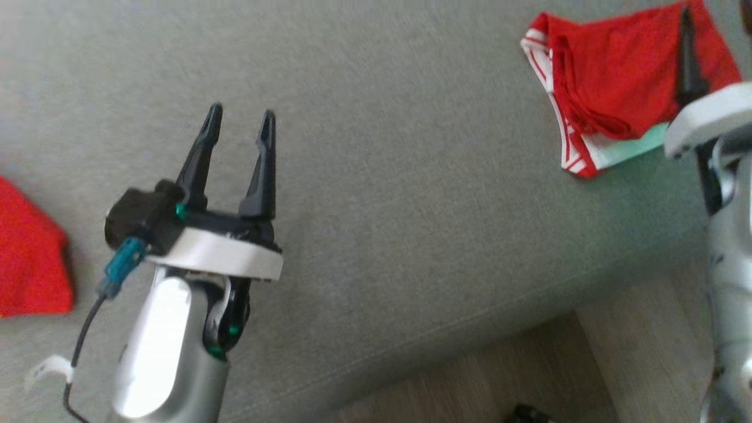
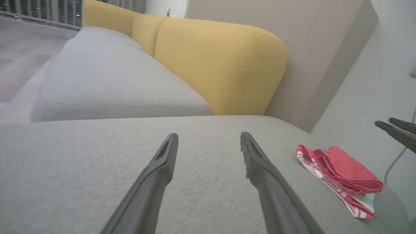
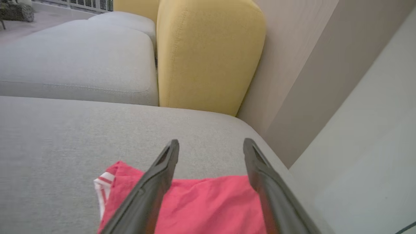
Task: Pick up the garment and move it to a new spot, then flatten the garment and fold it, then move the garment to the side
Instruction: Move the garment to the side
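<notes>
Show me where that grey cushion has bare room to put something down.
Widest bare stretch of grey cushion: between the left gripper and the folded red garment. Crowded at right, where the right gripper hangs over it; a red cloth takes the left edge.

Folded red garment (image 1: 617, 76), white-striped trim

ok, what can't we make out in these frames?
Red cloth, head view's left edge: cut off, identity unclear.
Garment, right wrist view: near part cut by the bottom edge, partly behind the right gripper fingers.
Dark object on the floor, head view's bottom edge: cut off, blurred.
</notes>
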`<state>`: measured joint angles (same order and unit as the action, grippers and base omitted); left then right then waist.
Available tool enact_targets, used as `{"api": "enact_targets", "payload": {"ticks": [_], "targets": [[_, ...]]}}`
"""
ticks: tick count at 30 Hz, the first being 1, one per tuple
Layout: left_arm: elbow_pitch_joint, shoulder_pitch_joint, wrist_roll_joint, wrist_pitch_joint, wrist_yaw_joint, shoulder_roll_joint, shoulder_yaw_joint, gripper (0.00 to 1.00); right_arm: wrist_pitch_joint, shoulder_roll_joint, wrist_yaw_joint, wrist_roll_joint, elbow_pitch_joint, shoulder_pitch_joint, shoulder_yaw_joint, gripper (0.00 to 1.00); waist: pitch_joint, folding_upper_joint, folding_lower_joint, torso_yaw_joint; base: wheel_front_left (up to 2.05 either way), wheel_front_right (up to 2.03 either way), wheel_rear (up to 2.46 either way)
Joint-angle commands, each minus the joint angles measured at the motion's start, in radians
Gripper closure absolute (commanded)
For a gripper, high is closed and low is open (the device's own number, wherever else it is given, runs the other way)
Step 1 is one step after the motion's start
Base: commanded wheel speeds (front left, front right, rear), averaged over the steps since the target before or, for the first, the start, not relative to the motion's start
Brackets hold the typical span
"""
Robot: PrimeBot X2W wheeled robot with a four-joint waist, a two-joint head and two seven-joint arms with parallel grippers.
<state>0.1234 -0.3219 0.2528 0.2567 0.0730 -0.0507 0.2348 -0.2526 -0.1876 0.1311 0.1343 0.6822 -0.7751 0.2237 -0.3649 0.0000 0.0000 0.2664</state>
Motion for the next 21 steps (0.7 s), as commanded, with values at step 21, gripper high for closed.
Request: {"api": "enact_targets", "payload": {"ticks": [21], "targets": [[-0.038,0.224,0.121,0.005,-0.083,0.000,-0.098,0.00,0.010,0.122,0.000,-0.210,-0.371,0.451,-0.234,0.00,0.317,0.0000,0.0000,-0.241,0.00,0.00,0.00]]}}
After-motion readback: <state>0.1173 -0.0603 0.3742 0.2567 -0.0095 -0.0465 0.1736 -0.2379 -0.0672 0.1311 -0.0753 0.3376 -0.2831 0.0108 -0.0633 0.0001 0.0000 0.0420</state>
